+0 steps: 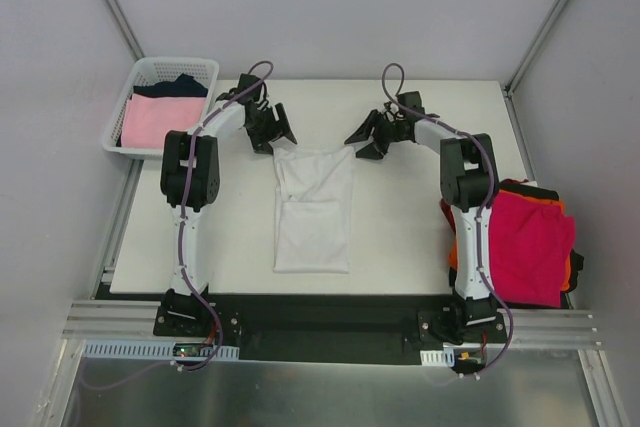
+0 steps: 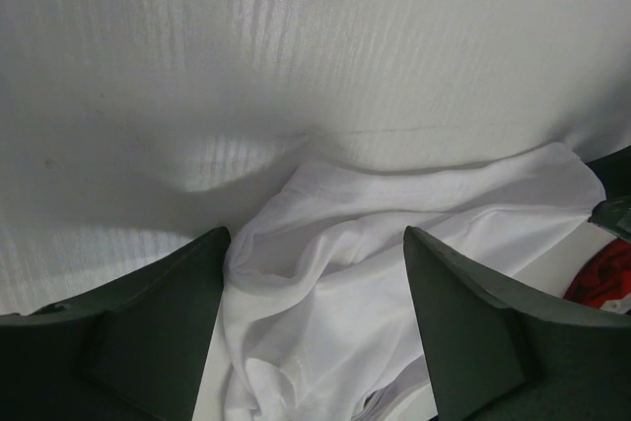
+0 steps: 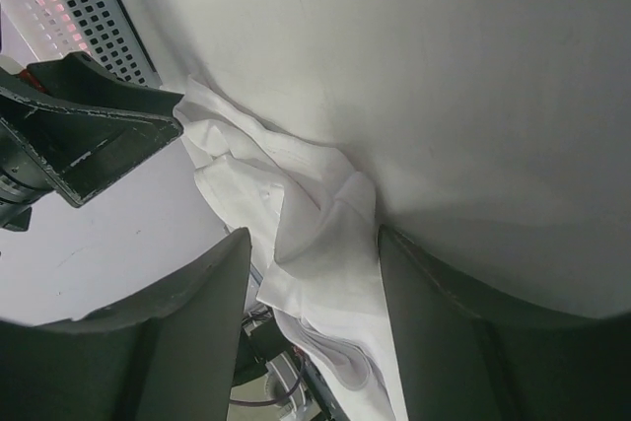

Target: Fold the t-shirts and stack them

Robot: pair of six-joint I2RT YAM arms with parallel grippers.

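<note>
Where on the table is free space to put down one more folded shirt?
Two bare strips of table: one between the left arm and the white t-shirt, another between that shirt and the right arm. The right edge is crowded by the stacked shirts.

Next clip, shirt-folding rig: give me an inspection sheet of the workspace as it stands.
Surface: white tabletop, no stains seen.
Job's things: white cloth t-shirt part-folded at centre; magenta-red shirt tops an orange shirt and a black shirt stacked at the right edge; pale pink shirt and dark shirt in the white plastic lattice basket, far left.
Clutter: nothing seen.
Grippers: left gripper open astride the t-shirt's far left corner; right gripper jaws apart with cloth between, grip unclear.
Cables: purple cables loop along both arms.
Surroundings: plain pale walls, metal rails at the near edge.
</note>
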